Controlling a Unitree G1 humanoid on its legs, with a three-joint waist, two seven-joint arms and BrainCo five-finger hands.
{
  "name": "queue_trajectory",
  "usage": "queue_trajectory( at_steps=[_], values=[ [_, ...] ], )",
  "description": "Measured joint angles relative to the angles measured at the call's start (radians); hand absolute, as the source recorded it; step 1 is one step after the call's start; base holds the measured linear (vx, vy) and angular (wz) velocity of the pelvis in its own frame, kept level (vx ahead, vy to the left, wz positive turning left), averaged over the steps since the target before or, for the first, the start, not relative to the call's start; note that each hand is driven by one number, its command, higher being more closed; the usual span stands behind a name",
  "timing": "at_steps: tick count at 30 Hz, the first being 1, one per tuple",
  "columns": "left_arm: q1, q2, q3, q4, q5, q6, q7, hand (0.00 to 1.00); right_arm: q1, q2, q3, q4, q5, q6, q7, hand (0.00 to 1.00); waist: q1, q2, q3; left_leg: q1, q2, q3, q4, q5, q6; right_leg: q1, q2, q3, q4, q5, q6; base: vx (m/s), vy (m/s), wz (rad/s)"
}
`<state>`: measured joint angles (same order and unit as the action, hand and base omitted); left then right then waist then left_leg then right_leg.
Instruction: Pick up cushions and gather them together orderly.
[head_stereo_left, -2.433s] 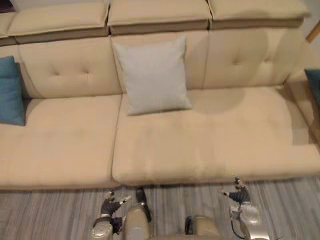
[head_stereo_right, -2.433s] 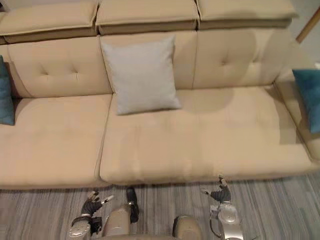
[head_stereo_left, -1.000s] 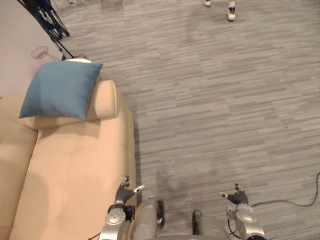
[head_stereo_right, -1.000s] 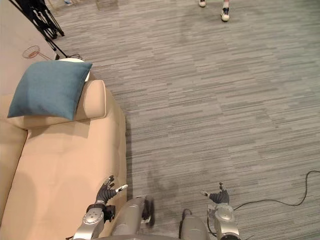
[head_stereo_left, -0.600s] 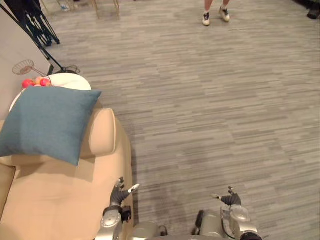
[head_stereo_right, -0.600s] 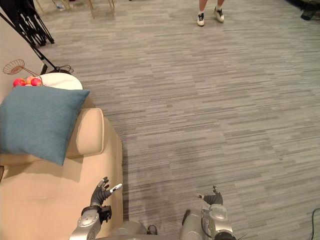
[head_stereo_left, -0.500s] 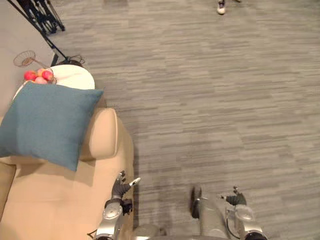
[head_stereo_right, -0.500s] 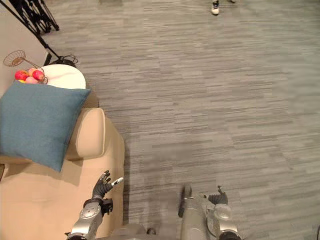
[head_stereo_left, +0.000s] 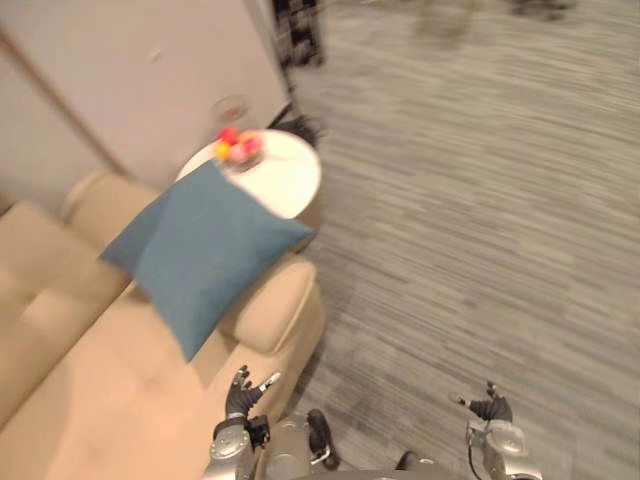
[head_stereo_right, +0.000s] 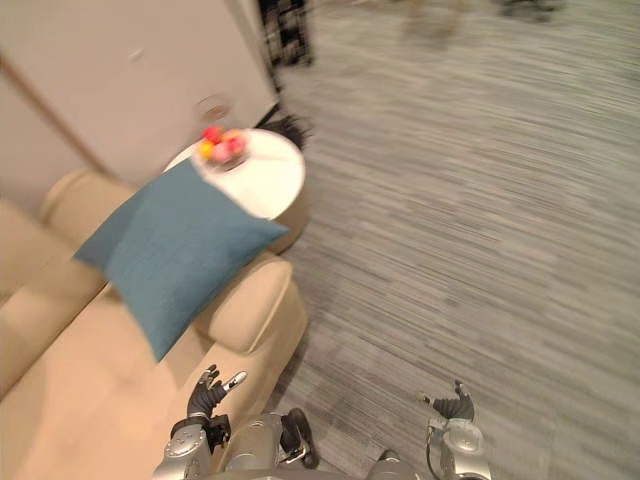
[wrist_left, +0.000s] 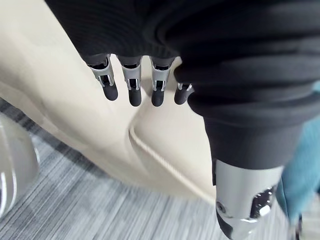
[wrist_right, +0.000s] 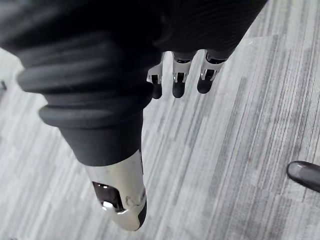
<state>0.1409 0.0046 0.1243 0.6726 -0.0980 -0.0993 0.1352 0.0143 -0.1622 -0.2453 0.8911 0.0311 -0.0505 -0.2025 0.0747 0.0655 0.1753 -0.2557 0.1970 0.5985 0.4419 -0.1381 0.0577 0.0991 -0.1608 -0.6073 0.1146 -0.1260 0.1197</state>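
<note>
A teal cushion (head_stereo_left: 200, 255) leans tilted on the rounded armrest (head_stereo_left: 275, 305) at the end of the beige sofa (head_stereo_left: 90, 400). My left hand (head_stereo_left: 240, 392) hangs low over the sofa's front corner, below the cushion and apart from it, open with nothing in it. In the left wrist view its fingers (wrist_left: 132, 85) are straight above the beige seat, and an edge of the teal cushion (wrist_left: 300, 175) shows. My right hand (head_stereo_left: 490, 410) hangs open over the grey floor, holding nothing; its fingers (wrist_right: 179, 80) are straight.
A round white side table (head_stereo_left: 285, 180) stands just past the armrest, with a wire basket of fruit (head_stereo_left: 237, 145) on it. A pale wall (head_stereo_left: 130, 80) runs behind the sofa. A dark stand (head_stereo_left: 300, 30) is by the wall's corner. Grey striped floor (head_stereo_left: 480, 220) spreads to the right.
The whole picture has swung, so the camera moved: the sofa end, cushion, side table and wall now sit nearer the middle. Both hands stay low and open.
</note>
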Motion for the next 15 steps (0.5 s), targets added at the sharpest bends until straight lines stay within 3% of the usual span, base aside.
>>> queue_trajectory(
  at_steps=[2,3,4,5,7,9,11,13,14,15],
  values=[
    [0.019,0.008,0.027,0.009,-0.006,0.009,0.0,0.0,-0.028,0.003,-0.01,0.009,-0.001,0.01,0.001,0.0,-0.001,-0.019,0.011,0.01,-0.038,-0.027,-0.015,-0.032,0.047,0.042,-0.014,-0.06,0.026,-0.021,0.011,0.35,0.048,1.36],
    [0.037,0.004,0.032,0.009,-0.007,0.012,0.0,0.0,-0.041,-0.006,-0.035,0.02,-0.003,0.012,0.001,0.0,0.003,-0.037,0.015,0.045,-0.079,-0.048,-0.041,-0.049,0.061,0.062,-0.057,-0.072,0.114,-0.041,0.04,0.4,0.088,1.32],
    [0.046,0.0,0.032,0.009,-0.007,0.014,0.0,0.0,-0.046,-0.012,-0.042,0.026,-0.003,0.011,0.001,0.0,0.003,-0.036,0.014,0.061,-0.088,-0.061,-0.053,-0.057,0.058,0.059,-0.076,-0.074,0.175,-0.046,0.049,0.41,0.157,1.3],
    [0.066,-0.004,0.031,0.013,-0.007,0.015,-0.002,0.0,-0.049,-0.025,-0.058,0.031,-0.003,0.012,0.001,0.0,-0.003,-0.041,0.012,0.094,-0.131,-0.11,-0.085,-0.075,0.061,0.019,-0.146,-0.054,0.39,-0.046,0.05,0.27,0.128,1.04],
    [0.063,0.01,0.031,0.018,-0.006,0.02,-0.001,0.0,-0.04,-0.023,-0.07,0.031,-0.003,0.013,0.004,0.0,-0.012,-0.063,0.009,0.127,-0.177,-0.187,-0.113,-0.091,0.065,-0.091,-0.222,0.066,0.675,-0.024,0.008,0.32,0.036,1.36],
    [0.041,0.016,0.029,0.025,-0.005,0.025,0.0,0.0,-0.027,-0.015,-0.07,0.033,-0.002,0.016,0.007,0.0,-0.017,-0.061,0.011,0.171,-0.189,-0.305,-0.114,-0.097,0.067,-0.217,-0.148,0.249,0.784,-0.125,-0.008,0.37,-0.071,1.6],
    [0.038,0.021,0.028,0.024,-0.005,0.024,0.0,0.0,-0.025,-0.007,-0.064,0.021,-0.001,0.014,0.008,0.0,-0.035,-0.057,0.012,0.214,-0.188,-0.387,-0.118,-0.099,0.065,-0.292,-0.08,0.342,0.711,-0.158,-0.026,0.3,-0.095,1.39],
    [0.025,0.025,0.016,0.022,-0.005,0.019,0.0,0.0,-0.005,0.003,-0.054,-0.029,0.005,0.008,0.008,0.0,-0.045,-0.059,0.008,0.225,-0.189,-0.477,-0.105,-0.121,0.028,-0.381,0.005,0.503,0.552,-0.149,-0.01,0.3,-0.178,1.41],
    [0.022,0.028,0.007,0.023,-0.005,0.019,0.0,0.0,0.002,0.007,-0.054,-0.042,0.008,0.007,0.008,0.0,-0.052,-0.06,0.008,0.224,-0.189,-0.507,-0.094,-0.128,0.017,-0.397,0.025,0.552,0.497,-0.141,0.004,0.24,-0.232,1.72],
    [0.015,0.03,-0.001,0.023,-0.004,0.018,-0.001,0.0,0.027,0.023,-0.057,-0.06,0.008,0.005,0.007,0.0,-0.061,-0.067,0.005,0.229,-0.19,-0.56,-0.077,-0.149,-0.018,-0.397,0.053,0.653,0.349,-0.083,0.018,0.19,-0.212,1.63]
  ],
)
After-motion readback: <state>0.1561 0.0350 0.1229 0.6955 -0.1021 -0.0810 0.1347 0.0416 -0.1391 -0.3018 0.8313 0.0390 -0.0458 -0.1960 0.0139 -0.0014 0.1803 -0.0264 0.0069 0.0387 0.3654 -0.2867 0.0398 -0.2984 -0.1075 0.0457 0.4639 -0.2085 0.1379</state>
